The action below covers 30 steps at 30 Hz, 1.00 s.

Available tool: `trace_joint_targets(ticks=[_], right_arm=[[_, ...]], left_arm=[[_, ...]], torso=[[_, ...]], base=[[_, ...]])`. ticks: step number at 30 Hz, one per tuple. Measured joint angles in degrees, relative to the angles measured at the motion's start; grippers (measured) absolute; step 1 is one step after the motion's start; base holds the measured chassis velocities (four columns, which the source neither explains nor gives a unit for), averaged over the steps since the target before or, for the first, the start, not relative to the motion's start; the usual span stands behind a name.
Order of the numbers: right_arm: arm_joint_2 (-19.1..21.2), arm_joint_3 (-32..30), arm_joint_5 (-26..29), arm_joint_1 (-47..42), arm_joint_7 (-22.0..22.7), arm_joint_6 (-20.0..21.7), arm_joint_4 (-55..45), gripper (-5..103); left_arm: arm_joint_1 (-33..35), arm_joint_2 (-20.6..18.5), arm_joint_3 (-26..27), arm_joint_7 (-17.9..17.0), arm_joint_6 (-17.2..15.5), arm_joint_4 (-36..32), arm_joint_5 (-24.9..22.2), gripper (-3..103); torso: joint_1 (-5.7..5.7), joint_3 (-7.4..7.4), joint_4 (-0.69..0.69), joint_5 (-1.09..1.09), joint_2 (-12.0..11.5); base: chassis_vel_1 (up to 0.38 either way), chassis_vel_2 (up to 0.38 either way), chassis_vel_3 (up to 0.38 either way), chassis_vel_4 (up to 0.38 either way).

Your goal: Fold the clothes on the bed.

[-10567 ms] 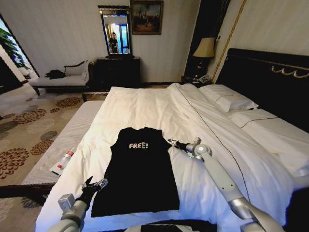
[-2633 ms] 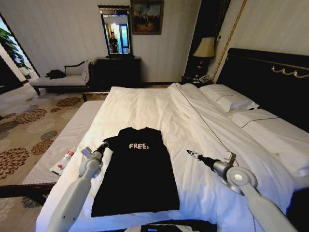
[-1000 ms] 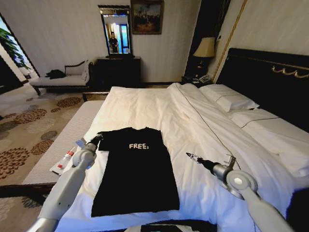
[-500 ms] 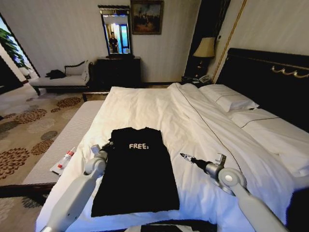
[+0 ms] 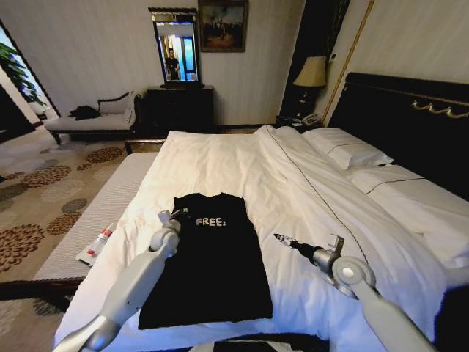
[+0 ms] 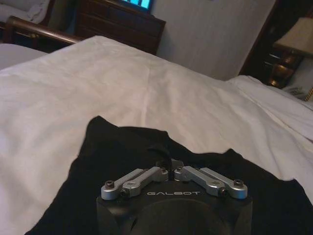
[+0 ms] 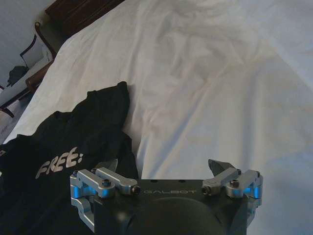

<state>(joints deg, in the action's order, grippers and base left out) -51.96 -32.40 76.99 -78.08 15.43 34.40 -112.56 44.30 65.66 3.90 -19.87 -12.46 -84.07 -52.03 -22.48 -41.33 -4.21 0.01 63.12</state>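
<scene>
You are looking across the bed (image 5: 220,158), its white sheet taking up most of the head view, with the pillows and dark headboard off to the right. The shirt (image 5: 209,271) is lying on the near half of it, long axis running straight away from you, hem toward you and the "FREE!" lettering toward the far end.

Your left arm is reaching in along the shirt's left edge, and the left gripper (image 5: 178,215) is sitting at the left shoulder, just beside the lettering. In the left wrist view you are seeing that gripper (image 6: 168,169) pressed together on a small raised tuck of the black cloth, so it is pinching the shirt (image 6: 122,161) and lifting a bit of it off the sheet.

Your right arm is lying over bare sheet, with the right gripper (image 5: 282,238) hovering to the right of the shirt and apart from it. The right wrist view is showing it (image 7: 166,169) spread wide, holding nothing, with the shirt (image 7: 73,142) lying to one side.

So the left arm is the one holding cloth, and the fold looks bound to turn on carrying that shoulder across or down the long axis.

The head view is giving you the whole outline; the wrist views alone are showing how each gripper is set.
</scene>
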Motion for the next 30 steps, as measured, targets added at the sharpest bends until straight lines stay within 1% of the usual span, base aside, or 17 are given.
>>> trace_joint_targets(ticks=[4, 10, 11, 12, 13, 16, 18, 20, 23, 25, 27, 28, 30], right_arm=[[-0.09, 0.03, -0.05, 0.02, -0.05, -0.03, 0.16, 100], [-0.07, 0.03, -0.06, 0.05, -0.22, -0.05, 0.41, 100], [-0.07, 0.03, -0.06, 0.05, -0.25, -0.05, 0.45, 100], [-0.07, 0.06, -0.06, 0.06, -0.26, -0.06, 0.46, 100], [-0.07, 0.06, -0.06, 0.06, -0.26, -0.06, 0.46, 100], [-0.21, 0.18, -0.14, 0.08, -0.3, -0.07, 0.47, 100], [-0.24, 0.2, -0.18, 0.1, -0.32, -0.07, 0.47, 100], [-0.28, 0.24, -0.19, 0.18, -0.36, -0.08, 0.47, 100], [-0.3, 0.33, -0.2, 0.34, -0.39, -0.09, 0.47, 100], [-0.3, 0.34, -0.2, 0.36, -0.39, -0.09, 0.47, 100], [-0.29, 0.38, -0.22, 0.39, -0.4, -0.09, 0.44, 100], [-0.29, 0.38, -0.22, 0.39, -0.4, -0.09, 0.44, 100], [-0.25, 0.4, -0.26, 0.48, -0.45, -0.12, 0.35, 100]], left_arm=[[-0.01, 0.72, -1.27, 0.05, 0.0, 1.15, 0.37, 0], [1.09, 0.08, -2.69, 0.15, 0.0, 1.57, 1.07, 0], [1.31, 0.0, -2.72, 0.14, -0.09, 1.5, 0.98, -1], [1.46, -0.12, -2.72, 0.13, -0.25, 1.27, 0.86, 4], [1.46, -0.12, -2.72, 0.13, -0.25, 1.27, 0.86, 4], [2.23, -1.03, -2.57, 0.06, -0.79, -0.3, 0.35, 21], [2.57, -1.37, -2.36, -0.06, -0.98, -0.87, 0.22, 21], [3.46, -2.19, -1.9, -0.24, -1.26, -2.24, -0.01, 31], [5.33, -3.97, -1.5, -0.32, -1.62, -5.14, -0.23, 47], [5.74, -4.36, -1.45, -0.31, -1.65, -5.8, -0.23, 47], [7.71, -6.2, -1.32, -0.12, -1.99, -8.96, -0.33, 58], [7.71, -6.2, -1.32, -0.12, -1.99, -8.96, -0.33, 58], [10.04, -8.2, -0.94, 0.37, -2.06, -12.28, -0.34, 69]], torso=[[0.0, 0.0, 0.0, 0.0, 0.0], [0.0, 0.0, 0.01, -0.01, 0.0], [0.0, 0.0, 0.01, -0.01, 0.0], [0.0, 0.0, 0.01, -0.02, 0.0], [0.0, 0.0, 0.01, -0.02, 0.0], [0.0, 0.0, 0.0, -0.01, -0.01], [0.0, 0.0, 0.0, -0.01, 0.0], [0.0, 0.0, 0.0, -0.01, 0.0], [0.0, 0.0, 0.01, -0.01, 0.0], [0.0, 0.0, 0.01, -0.01, 0.0], [0.0, 0.0, 0.0, -0.01, 0.0], [0.0, 0.0, 0.0, -0.01, 0.0], [0.0, 0.0, 0.0, -0.02, 0.0]], base=[[0.0, 0.0, 0.0, 0.0], [0.0, 0.0, 0.0, 0.0], [0.0, 0.0, 0.0, 0.0], [0.0, 0.0, 0.0, 0.0], [0.0, 0.0, 0.0, 0.0], [0.0, 0.0, 0.0, 0.0], [0.0, 0.0, 0.0, 0.0], [0.0, 0.0, 0.0, 0.0], [0.0, 0.0, 0.0, 0.0], [0.0, 0.0, 0.0, 0.0], [0.0, 0.0, 0.0, 0.0], [0.0, 0.0, 0.0, 0.0], [0.0, 0.0, 0.0, 0.0]])
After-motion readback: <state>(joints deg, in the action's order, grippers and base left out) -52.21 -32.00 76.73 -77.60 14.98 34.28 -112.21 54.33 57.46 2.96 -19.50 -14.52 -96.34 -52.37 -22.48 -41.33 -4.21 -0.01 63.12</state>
